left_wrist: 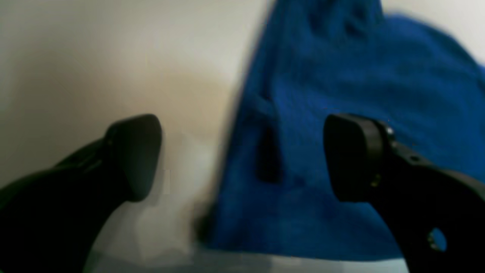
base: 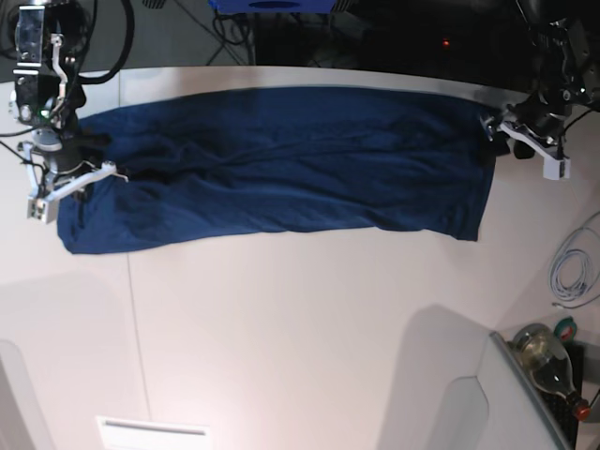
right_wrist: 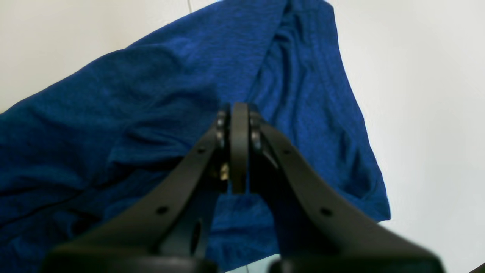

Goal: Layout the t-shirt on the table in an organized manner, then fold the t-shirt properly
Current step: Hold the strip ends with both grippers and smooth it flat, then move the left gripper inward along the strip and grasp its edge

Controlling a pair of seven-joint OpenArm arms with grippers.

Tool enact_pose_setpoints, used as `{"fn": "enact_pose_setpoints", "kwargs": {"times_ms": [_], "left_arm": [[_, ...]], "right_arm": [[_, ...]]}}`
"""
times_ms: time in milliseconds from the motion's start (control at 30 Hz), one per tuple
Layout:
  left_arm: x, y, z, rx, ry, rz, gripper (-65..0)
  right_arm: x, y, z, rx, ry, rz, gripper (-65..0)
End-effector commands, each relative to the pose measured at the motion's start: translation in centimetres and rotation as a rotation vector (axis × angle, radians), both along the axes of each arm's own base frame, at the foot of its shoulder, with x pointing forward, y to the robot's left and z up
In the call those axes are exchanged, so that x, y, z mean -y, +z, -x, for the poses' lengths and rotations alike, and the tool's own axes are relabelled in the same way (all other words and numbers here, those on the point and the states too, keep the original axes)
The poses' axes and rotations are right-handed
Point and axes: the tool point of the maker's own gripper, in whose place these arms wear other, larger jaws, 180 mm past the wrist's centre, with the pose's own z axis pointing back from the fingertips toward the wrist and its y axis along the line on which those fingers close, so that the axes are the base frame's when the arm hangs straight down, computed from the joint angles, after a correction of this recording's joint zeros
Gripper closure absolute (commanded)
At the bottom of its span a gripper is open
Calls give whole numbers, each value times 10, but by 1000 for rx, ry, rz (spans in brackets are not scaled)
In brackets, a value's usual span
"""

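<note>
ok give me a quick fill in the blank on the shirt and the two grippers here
1. The left gripper has its jaws ____, with nothing between them.
2. The right gripper has its jaws ____.
3. The t-shirt lies stretched along the ____ edge of the table.
4. The colour of the t-shirt is dark ____.

Missing words: open; shut; far; blue
</note>
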Motion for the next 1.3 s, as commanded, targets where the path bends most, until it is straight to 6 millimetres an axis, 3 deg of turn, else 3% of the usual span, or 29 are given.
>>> {"fn": "enact_pose_setpoints", "kwargs": {"times_ms": [0, 233, 267, 400, 467, 633, 733, 867, 1000, 1133, 1267], "left_arm": [[-5, 10, -8, 36, -10, -11, -650], [21, -24, 5, -12, -21, 64, -650], [24, -28, 8, -9, -16, 73, -622], [40, -46, 19, -41, -28, 110, -400], [49, -51, 22, -59, -53, 119, -327], [52, -51, 18, -53, -58, 124, -178], [49, -45, 5, -30, -59, 117, 0], [33, -33, -11, 2, -67, 80, 0], [4, -17, -21, 44, -21, 40, 0], [-25, 16, -34, 141, 31, -17, 0], [-25, 41, -31, 197, -8, -75, 0]], "right_arm": [[4, 12, -9, 48, 2, 17, -6], [4, 10, -6, 42, 2, 17, -6], [4, 10, -6, 42, 2, 17, -6], [4, 10, -6, 42, 2, 17, -6], [4, 10, -6, 42, 2, 17, -6], [4, 10, -6, 42, 2, 17, -6], [4, 10, -6, 42, 2, 16, -6], [4, 11, -6, 42, 2, 15, -6], [4, 11, -6, 44, 2, 15, -6], [4, 12, -7, 45, 3, 16, -6], [3, 12, -7, 46, 2, 14, -6]]}}
